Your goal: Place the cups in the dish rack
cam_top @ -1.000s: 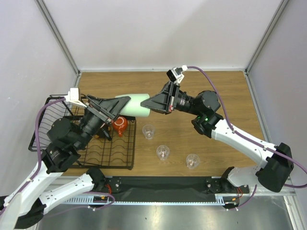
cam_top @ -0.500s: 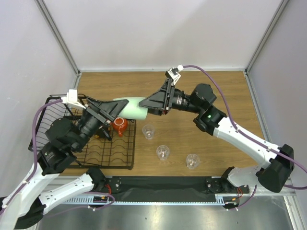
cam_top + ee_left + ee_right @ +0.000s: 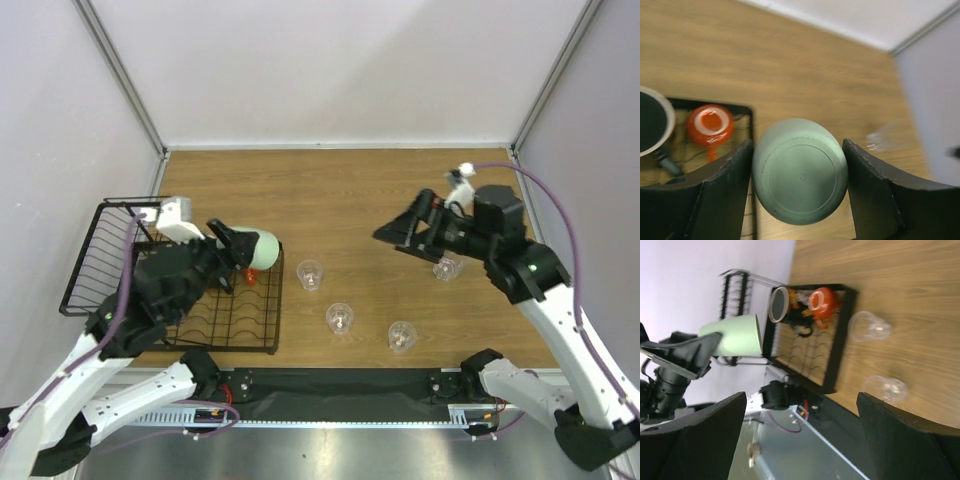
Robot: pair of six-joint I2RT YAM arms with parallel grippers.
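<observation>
My left gripper [image 3: 240, 256] is shut on the pale mint-green cup [image 3: 262, 248], which lies sideways above the right edge of the black wire dish rack [image 3: 262, 330]. In the left wrist view the cup's base [image 3: 800, 172] fills the gap between both fingers [image 3: 715, 195]. An orange-red cup [image 3: 710, 125] and a dark mug [image 3: 650, 120] sit in the rack below. My right gripper [image 3: 392, 238] is open and holds nothing, over the table to the right. Several clear tumblers stand on the wood: one by the rack [image 3: 311, 274], one further forward [image 3: 340, 317], one under my right arm [image 3: 447, 266].
The rack's taller wire basket [image 3: 95, 250] stands at its left end, near the left wall. Another clear tumbler [image 3: 402, 335] is near the table's front edge. In the right wrist view the rack [image 3: 840, 345] and two tumblers [image 3: 870, 326] lie ahead.
My right gripper opened, let go of the mint-green cup and drew back to the right. My left gripper kept the cup and pulled it back left over the rack's edge.
</observation>
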